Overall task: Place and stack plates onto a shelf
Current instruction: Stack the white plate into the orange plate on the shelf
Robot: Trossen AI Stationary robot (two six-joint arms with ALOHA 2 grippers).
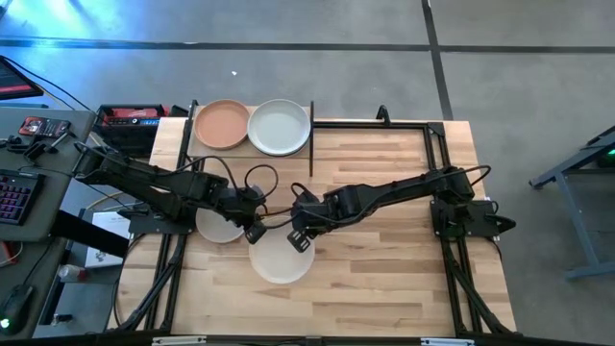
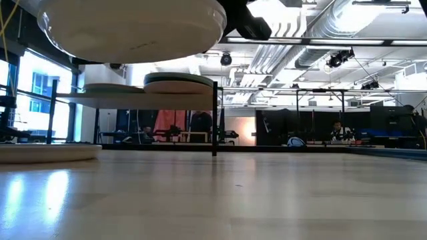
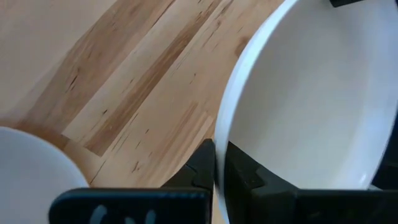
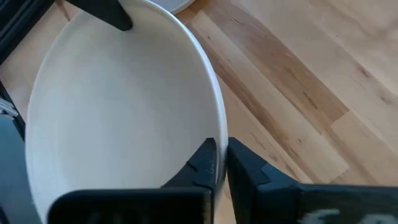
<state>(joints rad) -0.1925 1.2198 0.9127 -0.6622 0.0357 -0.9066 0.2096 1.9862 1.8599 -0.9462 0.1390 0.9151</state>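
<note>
A cream plate hangs above the tabletop, high at the top left of the low view. My left gripper and my right gripper are both shut on its far rim, one from each side. The shelf stands at the table's far left on thin black legs. On it a terracotta plate and a pale grey-green plate lie side by side on their bases. In the low view the shelf shows behind the lifted plate. My left gripper pinches the cream plate's rim on its far left side, one finger inside the plate's hollow and one outside. The fingers slant down from the table's left. The plate is lifted clear and about level. My right gripper pinches the same plate's rim on its far right side, one finger over the inside and one outside. The fingers slant down from the table's right. The plate hangs clear of the table between the two grippers.
Another pale plate lies flat on the tabletop under my left arm, and shows in the low view and the left wrist view. A side desk with a keyboard stands left of the table. Bare wood spreads right.
</note>
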